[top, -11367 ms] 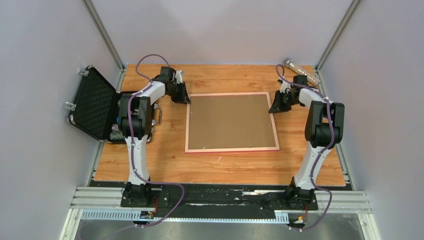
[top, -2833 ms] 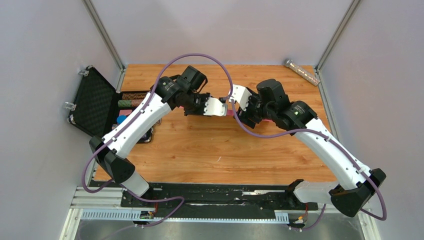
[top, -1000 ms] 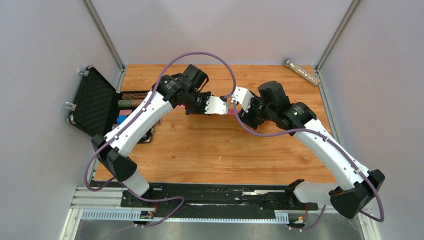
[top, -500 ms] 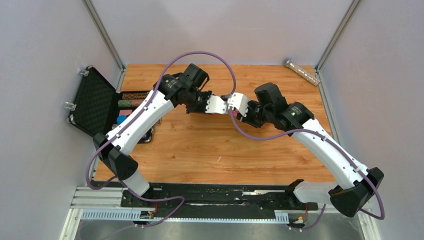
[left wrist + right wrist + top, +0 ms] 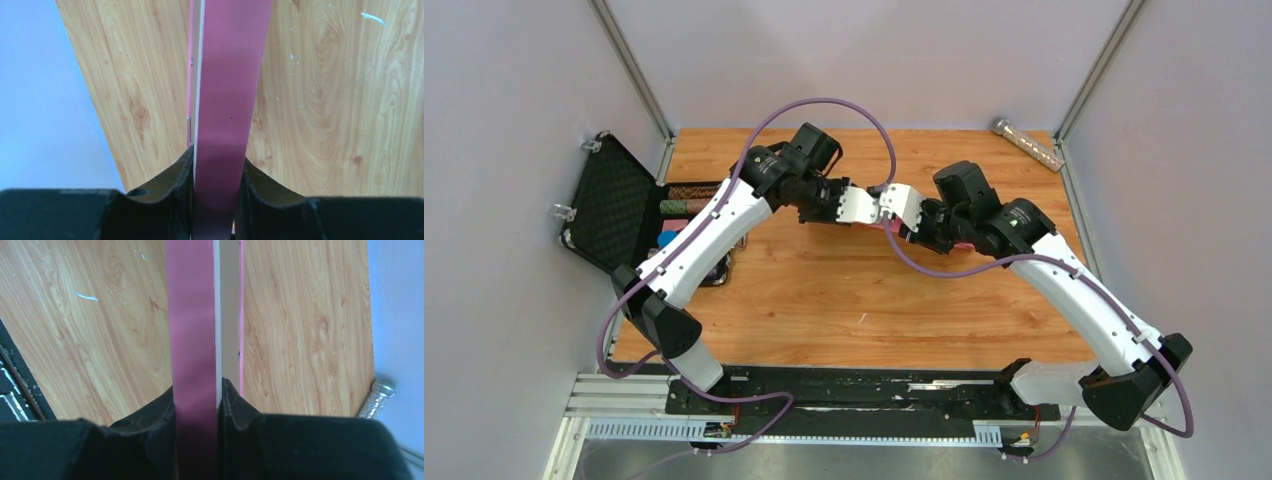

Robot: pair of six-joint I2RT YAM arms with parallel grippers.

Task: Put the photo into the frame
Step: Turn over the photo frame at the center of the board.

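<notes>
With left gripper (image 5: 216, 167) and right gripper (image 5: 197, 390) each clamping the frame (image 5: 227, 75), rail pointing to 3 o'clock, move both in step lest it twist

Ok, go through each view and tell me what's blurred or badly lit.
Top external: even, soft light, sharp, no harsh glare on the table. Left wrist: the frame goes soft and dim close to the lens, the left hand nearly black, the table behind crisp. Right wrist: the same, the right hand a dark silhouette.
</notes>
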